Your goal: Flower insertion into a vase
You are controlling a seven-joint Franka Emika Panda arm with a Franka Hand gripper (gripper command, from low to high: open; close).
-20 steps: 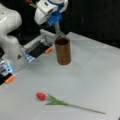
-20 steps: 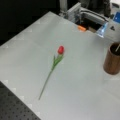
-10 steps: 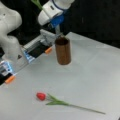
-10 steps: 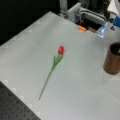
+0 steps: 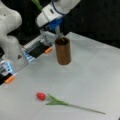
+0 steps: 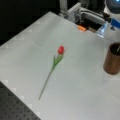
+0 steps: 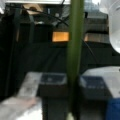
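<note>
the brown vase (image 5: 63, 51) stands upright on the white worktop (image 5: 95, 75), long axis vertical, mouth up. the hand (image 5: 58, 32) hangs just above its rim, pinching a green stem (image 7: 75, 57), seen close only in the wrist view. a red tulip (image 6: 55, 64) lies flat, well apart from the vase.

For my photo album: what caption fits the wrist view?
End effector holding a green stem upright, seen close up.
</note>
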